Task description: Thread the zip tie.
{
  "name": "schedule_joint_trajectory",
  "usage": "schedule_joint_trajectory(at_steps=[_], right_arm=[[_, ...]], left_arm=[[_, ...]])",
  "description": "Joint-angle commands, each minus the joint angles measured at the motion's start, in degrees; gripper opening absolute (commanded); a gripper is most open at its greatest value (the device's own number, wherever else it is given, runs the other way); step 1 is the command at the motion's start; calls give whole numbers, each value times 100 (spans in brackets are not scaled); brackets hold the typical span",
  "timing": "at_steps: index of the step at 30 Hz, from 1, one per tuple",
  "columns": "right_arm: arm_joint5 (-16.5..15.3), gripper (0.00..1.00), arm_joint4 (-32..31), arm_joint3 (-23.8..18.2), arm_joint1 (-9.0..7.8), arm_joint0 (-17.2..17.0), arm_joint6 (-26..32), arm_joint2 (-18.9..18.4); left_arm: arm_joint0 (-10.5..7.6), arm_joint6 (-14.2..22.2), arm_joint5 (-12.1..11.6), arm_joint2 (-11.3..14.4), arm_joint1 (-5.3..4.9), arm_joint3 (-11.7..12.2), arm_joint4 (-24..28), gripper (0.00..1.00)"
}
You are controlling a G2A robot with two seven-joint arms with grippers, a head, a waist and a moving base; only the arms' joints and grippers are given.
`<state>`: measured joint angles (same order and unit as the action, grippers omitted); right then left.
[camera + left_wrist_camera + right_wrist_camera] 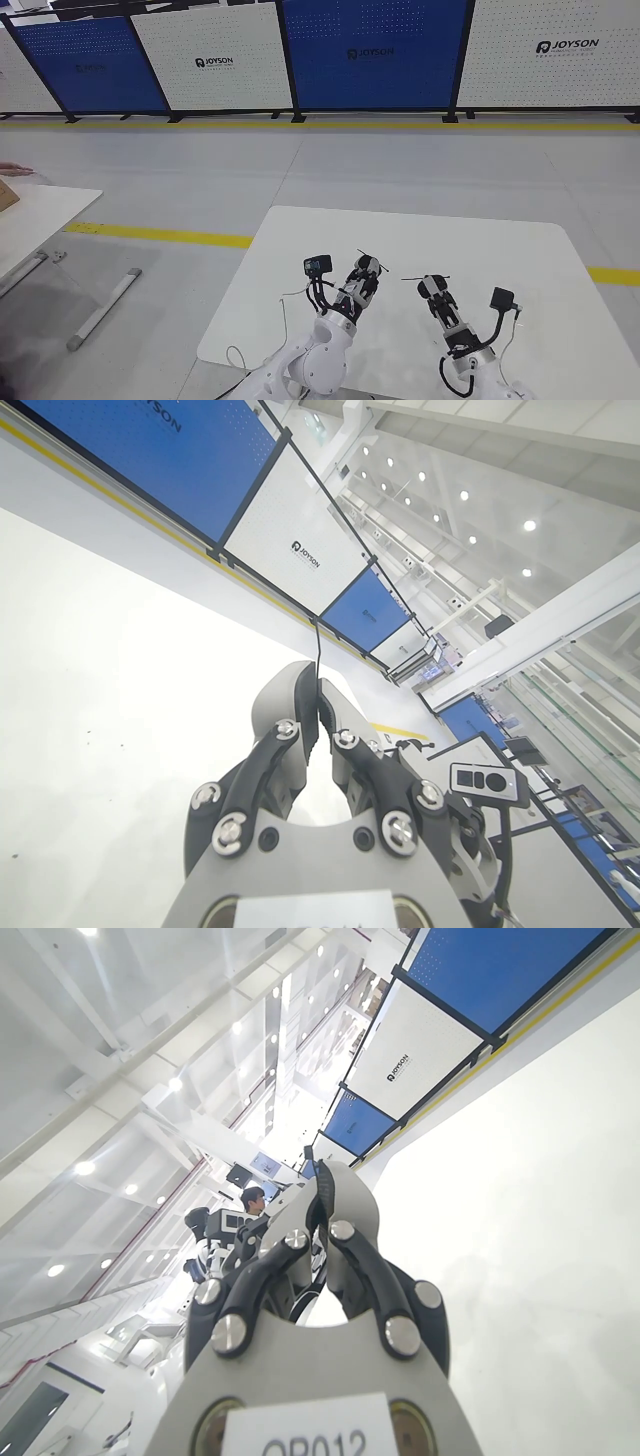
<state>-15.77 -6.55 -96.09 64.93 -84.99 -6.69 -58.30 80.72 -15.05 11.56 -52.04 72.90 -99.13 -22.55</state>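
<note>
**Alignment step, before insertion.** The left gripper is clenched on the zip tie, whose thin black strap projects straight beyond the fingertips. The right gripper, likewise clenched, pinches a short black end that protrudes at its tips. Whether this is the tie's head cannot be told. Both grippers hang above the table, over its near half and apart from each other. Judged next move: bring the tips together and aim the strap squarely at the opening, as so slender a strap probably flexes.
</note>
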Motion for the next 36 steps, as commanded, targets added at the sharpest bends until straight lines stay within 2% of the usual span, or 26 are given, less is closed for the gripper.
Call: schedule_joint_trajectory(at_steps=[1, 5, 10, 21, 29, 36], right_arm=[[84, 0, 35, 12, 21, 48, 61, 3], [265, 0, 122, 158, 92, 240, 156, 86], [244, 0, 248, 385, 180, 422, 261, 188], [289, 0, 244, 366, 208, 418, 343, 162], [453, 0, 198, 500, 309, 591, 397, 236], [445, 0, 160, 599, 383, 650, 397, 253]], left_arm=[[0, 0, 0, 0, 0, 0, 0, 0], [0, 0, 0, 0, 0, 0, 0, 0], [0, 0, 0, 0, 0, 0, 0, 0], [0, 0, 0, 0, 0, 0, 0, 0], [0, 0, 0, 0, 0, 0, 0, 0], [0, 0, 0, 0, 0, 0, 0, 0]])
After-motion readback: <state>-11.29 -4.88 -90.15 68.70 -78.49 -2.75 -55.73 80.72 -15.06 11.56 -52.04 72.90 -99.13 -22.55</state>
